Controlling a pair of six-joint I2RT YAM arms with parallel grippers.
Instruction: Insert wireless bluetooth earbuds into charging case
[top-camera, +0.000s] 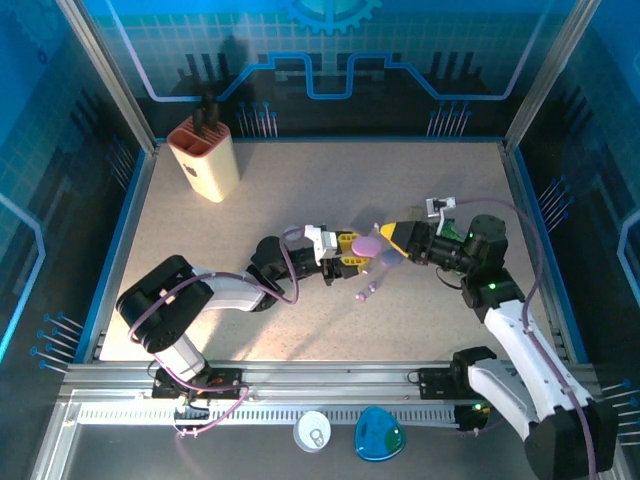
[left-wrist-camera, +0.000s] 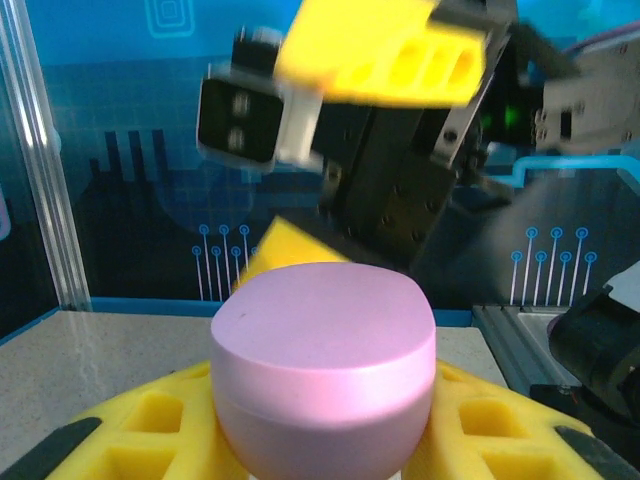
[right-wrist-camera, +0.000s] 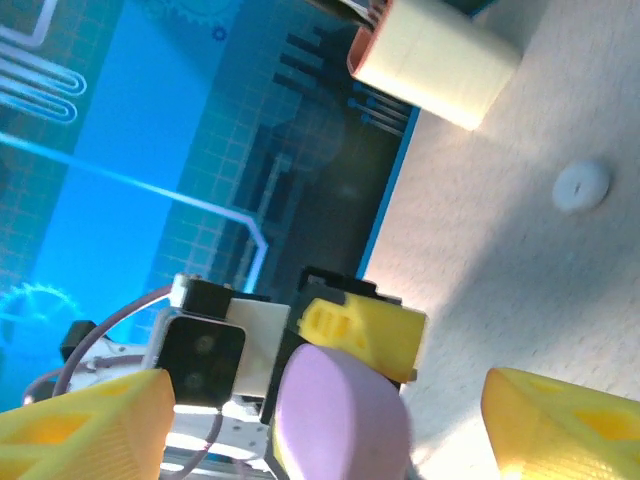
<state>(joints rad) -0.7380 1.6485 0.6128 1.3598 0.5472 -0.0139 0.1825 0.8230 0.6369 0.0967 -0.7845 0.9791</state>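
Lavender case (left-wrist-camera: 322, 360) sits nearest, lid down, pinched from both sides in my left claw (left-wrist-camera: 320, 435). My right claw (top-camera: 392, 238) faces it with jaws spread wide, gripping nothing. From above, two small lavender earbuds show just below the two claws, too blurred to tell whether they rest on the table (top-camera: 300, 190). I judge the loading barely begun: the lid must come up first, then those buds need picking. Whether the case already holds a bud is hidden.
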